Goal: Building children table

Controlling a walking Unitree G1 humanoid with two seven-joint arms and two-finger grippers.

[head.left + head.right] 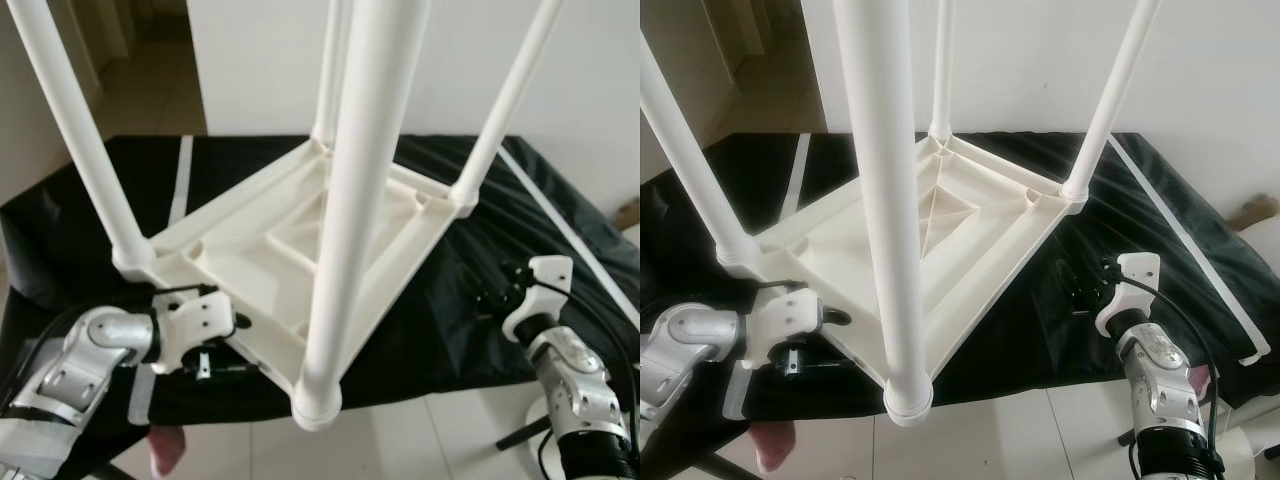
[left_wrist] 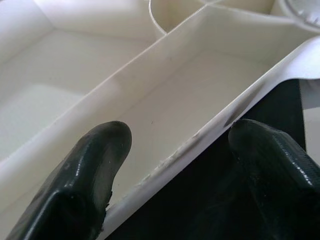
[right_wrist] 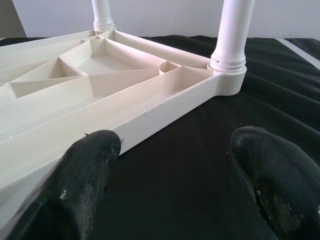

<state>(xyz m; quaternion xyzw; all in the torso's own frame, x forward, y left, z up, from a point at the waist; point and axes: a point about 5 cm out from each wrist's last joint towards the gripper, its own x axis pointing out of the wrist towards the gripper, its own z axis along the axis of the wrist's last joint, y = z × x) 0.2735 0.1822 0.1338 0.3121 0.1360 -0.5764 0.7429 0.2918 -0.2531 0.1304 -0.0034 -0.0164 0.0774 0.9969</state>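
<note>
Table: white moulded-plastic children's table (image 1: pixel 300 240), upside down on black cloth-covered worktop (image 1: pixel 560 220), four tube legs up. Likely light, stiff, slick; best gripped at ribbed rim. Near corner overhanging worktop edge, floor below. Left gripper (image 2: pixel 175 165) spread, straddling rim wall. Right gripper (image 3: pixel 170 165) spread, empty, beside rim.

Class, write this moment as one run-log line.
table: upside down on black cloth, four legs up | left gripper: open, straddling table rim | right gripper: open, beside rim
</note>
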